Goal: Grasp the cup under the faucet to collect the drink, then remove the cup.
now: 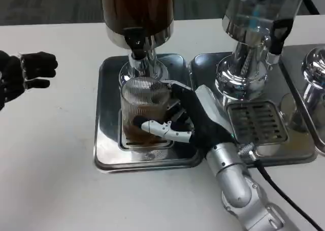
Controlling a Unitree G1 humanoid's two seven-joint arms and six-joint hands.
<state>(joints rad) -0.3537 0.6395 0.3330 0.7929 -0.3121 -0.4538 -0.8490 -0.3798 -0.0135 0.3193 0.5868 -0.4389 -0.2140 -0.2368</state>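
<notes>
Surface (56, 160): white, broad, bare at left and front.
Room: grey floor (51, 5) past the far edge, blurred.
Left tray (106, 139): steel, square, lying on the surface, bearing the brown dispenser (137, 10) with its black-handled faucet (136, 45).
Cup (144, 111): ribbed clear glass, upright on the left tray's grate, directly below the faucet, brown drink low inside.
Right hand (185, 119): wrapped round the cup's right side, white thumb across its front, black fingers behind; silver forearm (236, 177) slanting to the lower right.
Left hand (23, 73): black fingers loosely curled, holding nothing, at the left edge, well apart from the tray.
Second dispenser (259, 18): clear, on the neighbouring tray (264, 150) with a slotted grate (256, 122).
Cable (284, 195): black, trailing beside the forearm.
Right edge: a third chrome base (315, 68), partly cut off.
</notes>
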